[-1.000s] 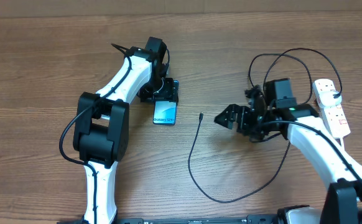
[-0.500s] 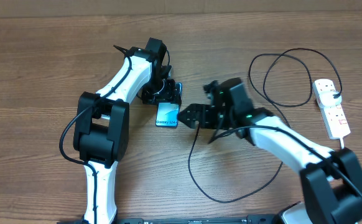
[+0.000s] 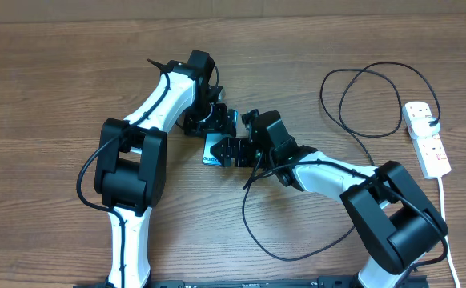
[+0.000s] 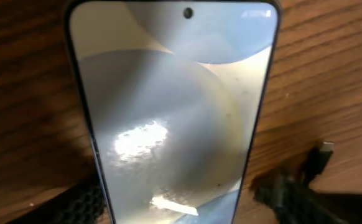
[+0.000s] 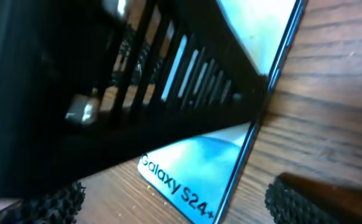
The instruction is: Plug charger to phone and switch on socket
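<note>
The phone (image 4: 175, 112) was mostly covered overhead; it was straddled, ungripped, by the widely spread left gripper (image 3: 219, 128) and right gripper (image 3: 224, 152).

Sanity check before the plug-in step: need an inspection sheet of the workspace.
Surface: wooden table, grain visible.
Job's things: phone flat, screen up; charger plug tip on the wood beside it, not inserted; socket at the right edge, switch state unreadable.
Clutter: nothing seen.
Grippers: left gripper straddles the phone's camera end, grip unclear; right gripper open around the "Galaxy S24+" end, pads apart from it.
Cables: charger loops between phone and socket; white cord runs off the near edge.
Surroundings: nothing seen.
</note>
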You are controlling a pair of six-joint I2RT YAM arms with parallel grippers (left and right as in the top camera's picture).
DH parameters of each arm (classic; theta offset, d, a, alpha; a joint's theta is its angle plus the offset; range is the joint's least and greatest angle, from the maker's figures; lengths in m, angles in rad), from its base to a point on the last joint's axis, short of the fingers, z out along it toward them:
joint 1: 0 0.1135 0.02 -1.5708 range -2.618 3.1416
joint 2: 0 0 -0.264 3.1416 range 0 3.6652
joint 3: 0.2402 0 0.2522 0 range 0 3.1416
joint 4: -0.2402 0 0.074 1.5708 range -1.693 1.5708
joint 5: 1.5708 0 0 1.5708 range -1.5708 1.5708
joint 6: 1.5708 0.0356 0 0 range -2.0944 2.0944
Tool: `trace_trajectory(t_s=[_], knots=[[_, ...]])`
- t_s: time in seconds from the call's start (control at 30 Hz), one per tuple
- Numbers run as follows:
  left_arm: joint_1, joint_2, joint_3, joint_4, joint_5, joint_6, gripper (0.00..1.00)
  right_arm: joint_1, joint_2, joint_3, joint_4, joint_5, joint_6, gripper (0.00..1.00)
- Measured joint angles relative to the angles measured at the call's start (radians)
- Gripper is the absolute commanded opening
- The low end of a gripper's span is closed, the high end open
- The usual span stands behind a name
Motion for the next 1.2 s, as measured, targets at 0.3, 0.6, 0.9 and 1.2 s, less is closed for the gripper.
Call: trace_trajectory(t_s=[0.3, 0.6, 0.9, 1.2], knots=[[-0.006, -0.001, 0.001, 0.018, -0.005, -0.088, 0.91, -0.023, -0.004, 0.021, -0.074, 0.018, 0.023, 1.00], [-0.032, -0.003, 0.000, 0.035, -0.082, -0.169, 0.76, -0.216, -0.038, 0.045, -0.246, -0.032, 0.128, 1.00], [-0.091, -0.003, -0.004, 0.050, -0.243, -0.186, 0.83, -0.203, -0.024, 0.036, -0.200, -0.119, 0.074, 1.00], [-0.107, 0.000, -0.006, 0.067, -0.327, -0.188, 0.80, -0.202, -0.024, 0.035, -0.198, -0.123, 0.062, 1.00]])
